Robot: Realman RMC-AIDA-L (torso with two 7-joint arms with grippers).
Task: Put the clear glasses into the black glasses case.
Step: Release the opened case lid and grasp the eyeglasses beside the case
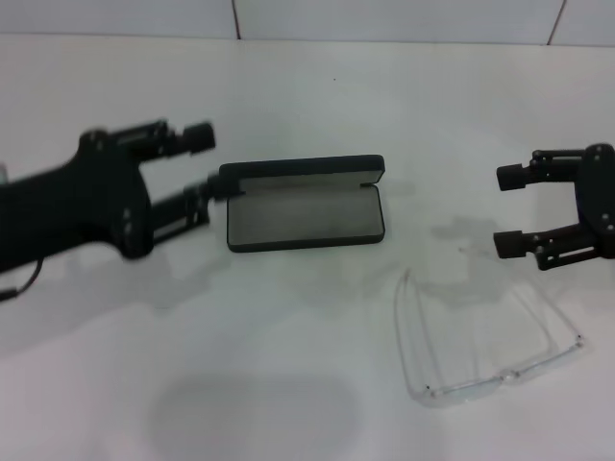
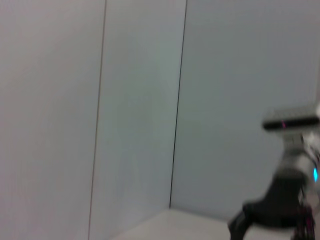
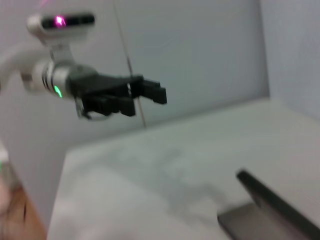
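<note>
The black glasses case point(image 1: 306, 216) lies open in the middle of the table, its grey lining up and its lid standing at the back. One end of the case point(image 3: 270, 212) shows in the right wrist view. The clear glasses point(image 1: 480, 336) rest on the table in front of the case and to its right, arms unfolded and pointing away from me. My left gripper point(image 1: 209, 161) is open beside the case's left end, its lower finger high above the rim. My right gripper point(image 1: 503, 209) is open and empty, just behind the glasses' right arm.
The white table point(image 1: 307, 106) runs back to a pale panelled wall point(image 1: 384, 17). The left wrist view shows mostly that wall point(image 2: 135, 100), with the right arm point(image 2: 282, 200) low at one side. The left gripper point(image 3: 147, 92) shows farther off in the right wrist view.
</note>
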